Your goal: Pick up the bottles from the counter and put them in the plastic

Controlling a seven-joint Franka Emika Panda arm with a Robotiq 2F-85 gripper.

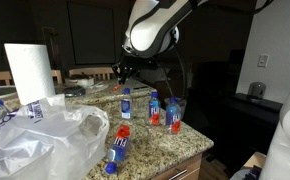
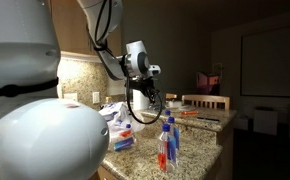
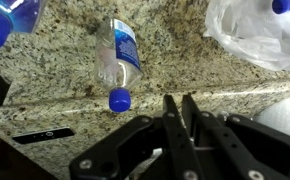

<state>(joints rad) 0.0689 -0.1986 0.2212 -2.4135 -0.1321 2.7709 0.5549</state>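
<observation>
Claw point(image 3: 182, 117) pinched nearly shut, empty, beside the plastic point(image 3: 253, 38). Bottle point(image 3: 118, 55) stands upright on the counter point(image 3: 45, 90) near the plastic, cap clawward. Jaws likely must open to grab it.

Bottles point(image 1: 172, 114) on counter point(image 1: 148, 137); beside plastic point(image 1: 43, 142)

We see the gripper point(image 3: 178, 100), jaws nearly together and empty, over the counter point(image 3: 55, 90). A bottle point(image 3: 117, 58) stands upright, and the bag point(image 3: 250, 35) sits at the upper right.
</observation>
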